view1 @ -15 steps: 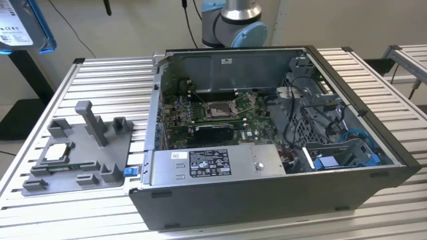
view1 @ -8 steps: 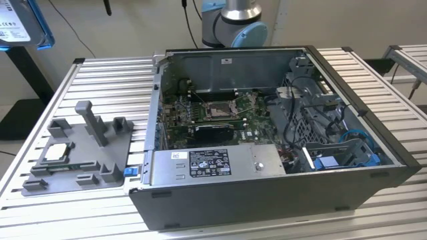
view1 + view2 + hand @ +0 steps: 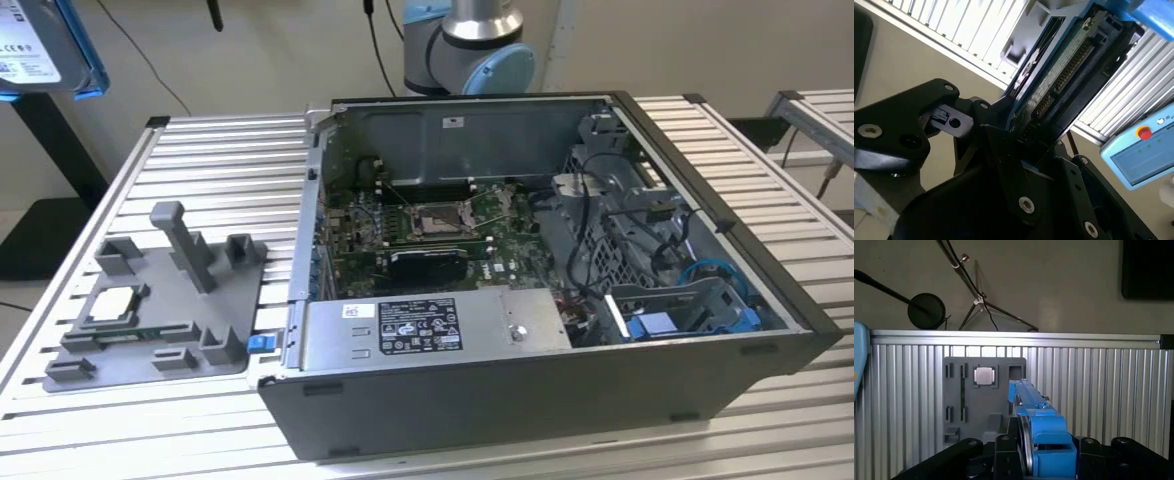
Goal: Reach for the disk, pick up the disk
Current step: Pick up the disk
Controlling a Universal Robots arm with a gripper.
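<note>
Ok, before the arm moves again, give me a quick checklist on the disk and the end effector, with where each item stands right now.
1. Disk gripped: ok. The disk sits clamped in the end effector, as seen in both wrist views.
2. Disk off the table: ok. In the exterior view it hangs in the air at the exterior view's left.
3. Disk out of the computer case: ok.
4. Clear of the grey fixture and its small square chip: ok. In the first wrist view both lie beneath the disk, apart from it.
5. Firmness of the grip: cannot tell.
</note>
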